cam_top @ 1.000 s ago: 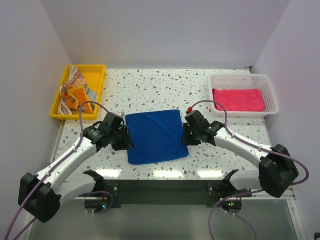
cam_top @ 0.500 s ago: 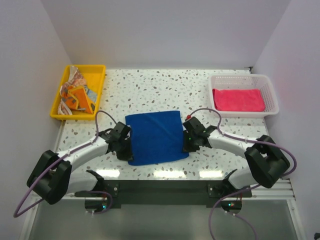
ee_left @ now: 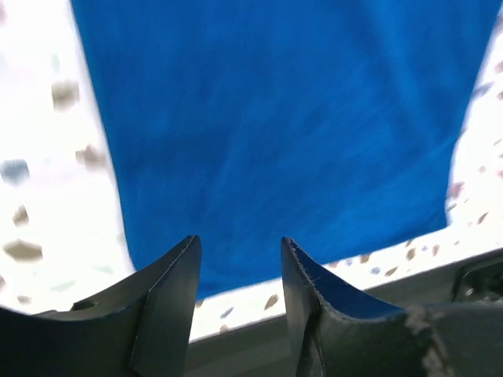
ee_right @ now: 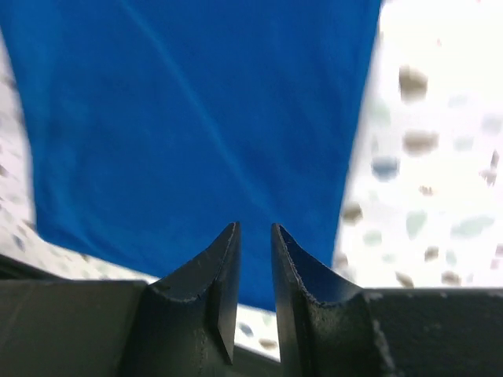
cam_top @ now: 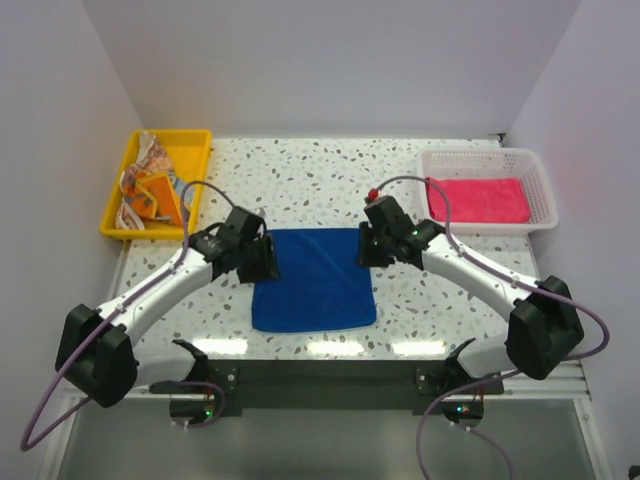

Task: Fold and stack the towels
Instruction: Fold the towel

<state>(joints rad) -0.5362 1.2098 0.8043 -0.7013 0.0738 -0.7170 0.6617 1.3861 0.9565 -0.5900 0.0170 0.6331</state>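
Observation:
The royal blue towel (cam_top: 315,285) lies spread flat at the middle of the table, near the front edge. My left gripper (cam_top: 268,262) hangs at its far left corner, open, with nothing between the jaws (ee_left: 240,240); the blue towel (ee_left: 275,118) fills that view beyond them. At the far right corner my right gripper (cam_top: 366,248) stands open by a narrow gap (ee_right: 255,226), also empty, above the blue towel (ee_right: 189,118). A folded pink towel (cam_top: 478,198) lies in the basket. Crumpled orange towels (cam_top: 150,190) sit in the tray.
A yellow tray (cam_top: 190,158) stands at the far left and a white mesh basket (cam_top: 541,190) at the far right. The table's front edge and a dark rail run just beyond the towel's near edge. Purple cables loop over both arms.
Both grippers dropped to the towel's near side edges, then rose and moved back to its far corners. The towel's far edge now lies slightly nearer. The left jaws opened a little.

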